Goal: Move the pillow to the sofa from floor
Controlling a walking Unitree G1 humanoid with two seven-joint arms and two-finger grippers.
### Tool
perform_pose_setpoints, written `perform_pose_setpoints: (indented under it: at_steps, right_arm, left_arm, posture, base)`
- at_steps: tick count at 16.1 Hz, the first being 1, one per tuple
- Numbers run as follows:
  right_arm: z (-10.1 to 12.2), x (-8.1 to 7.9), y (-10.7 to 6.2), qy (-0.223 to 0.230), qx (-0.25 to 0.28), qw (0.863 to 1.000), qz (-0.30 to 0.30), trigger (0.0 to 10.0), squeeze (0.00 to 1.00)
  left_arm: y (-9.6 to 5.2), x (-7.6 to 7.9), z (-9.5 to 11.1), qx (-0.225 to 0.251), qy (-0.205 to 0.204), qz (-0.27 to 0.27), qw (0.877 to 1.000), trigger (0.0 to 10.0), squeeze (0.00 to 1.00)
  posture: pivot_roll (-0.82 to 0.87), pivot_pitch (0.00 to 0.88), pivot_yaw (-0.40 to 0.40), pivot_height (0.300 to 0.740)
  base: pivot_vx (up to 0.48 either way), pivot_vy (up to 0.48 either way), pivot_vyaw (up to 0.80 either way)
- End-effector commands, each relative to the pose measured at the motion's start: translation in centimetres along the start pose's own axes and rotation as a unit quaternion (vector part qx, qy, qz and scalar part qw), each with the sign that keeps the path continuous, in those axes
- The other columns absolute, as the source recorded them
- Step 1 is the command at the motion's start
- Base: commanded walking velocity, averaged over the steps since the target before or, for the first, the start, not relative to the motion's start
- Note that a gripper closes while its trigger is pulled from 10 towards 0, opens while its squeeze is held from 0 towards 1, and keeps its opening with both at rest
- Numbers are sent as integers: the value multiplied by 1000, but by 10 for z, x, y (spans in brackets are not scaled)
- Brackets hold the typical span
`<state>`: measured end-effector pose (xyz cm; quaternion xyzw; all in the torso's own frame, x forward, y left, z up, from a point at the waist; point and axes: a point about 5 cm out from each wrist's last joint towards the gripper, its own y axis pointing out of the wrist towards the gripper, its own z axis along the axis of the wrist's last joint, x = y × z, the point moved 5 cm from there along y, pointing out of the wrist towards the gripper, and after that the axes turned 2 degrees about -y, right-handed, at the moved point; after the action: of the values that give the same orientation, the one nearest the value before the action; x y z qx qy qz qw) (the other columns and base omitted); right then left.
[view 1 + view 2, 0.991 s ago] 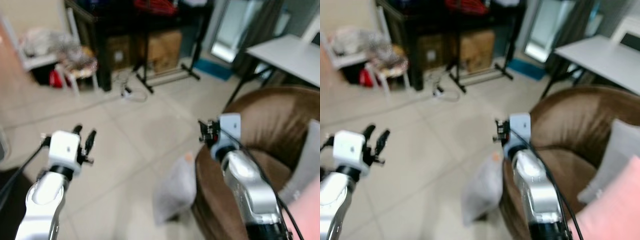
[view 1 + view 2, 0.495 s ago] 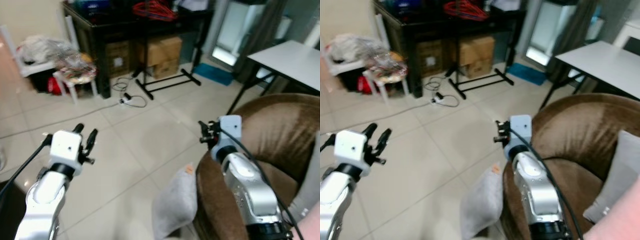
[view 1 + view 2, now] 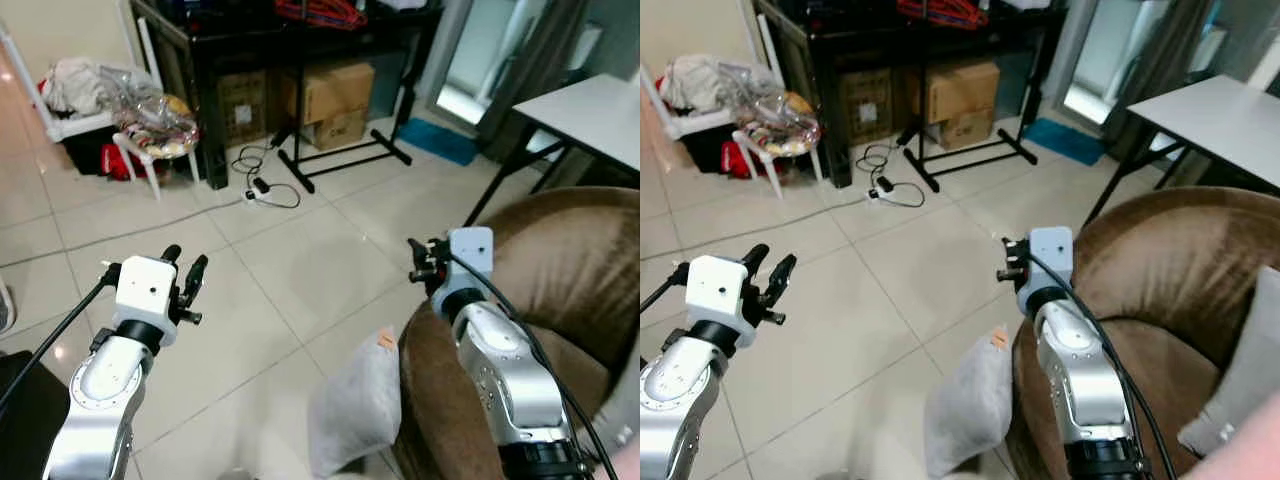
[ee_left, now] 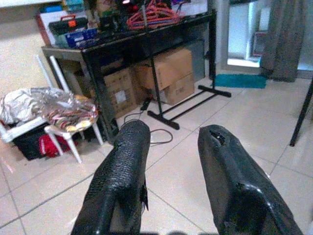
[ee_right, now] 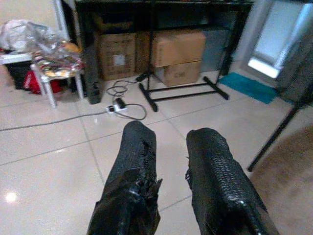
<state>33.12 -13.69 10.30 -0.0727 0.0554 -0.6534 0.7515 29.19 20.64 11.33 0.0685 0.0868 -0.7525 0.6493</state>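
On the tiled floor (image 3: 120, 215), leaning against the brown sofa (image 3: 560, 260): one grey pillow (image 3: 357, 405), orange tag at its top corner. Left gripper (image 3: 182, 270): raised over bare tiles well left of the pillow, fingers apart, empty. Right gripper (image 3: 418, 260): above the sofa's arm, fingers slightly parted, empty. Beyond: black table (image 3: 290, 40), cardboard boxes (image 3: 335, 95), white table (image 3: 590, 110).

Cardboard boxes (image 3: 335, 92) sit under a black shelf (image 3: 250, 30) at upper centre; a white desk (image 3: 590, 110) stands upper right.
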Motion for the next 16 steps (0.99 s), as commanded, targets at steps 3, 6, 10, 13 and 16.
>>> perform_pose_setpoints:
  at_steps: [3,6,10,13,16]
  right_arm:
    - [3,3,-1,5,5,1000,-1,10000,0]
    - [2,2,-2,7,4,1000,2,10000,0]
    - [2,0,-2,0,2,1000,5,10000,0]
    - [-1,1,-2,-2,-6,1000,2,10000,0]
    - [-3,1,-2,-4,-9,1000,5,10000,0]
  left_arm:
    - [3,4,1,1,5,-8,1000,10000,0]
    - [1,5,0,-1,5,-8,1000,10000,0]
    - [0,5,0,-1,4,-6,1000,10000,0]
    - [-1,6,1,2,1,-13,1000,10000,0]
    - [-2,5,2,6,-1,-13,1000,10000,0]
  posture:
    - [5,0,-60,650]
    - [7,0,-65,625]
    - [8,0,-65,585]
    - [8,0,-65,585]
    - [8,0,-65,585]
  base:
    - [0,0,0]
    - [0,0,0]
    - [0,0,0]
    - [0,0,0]
    - [191,0,0]
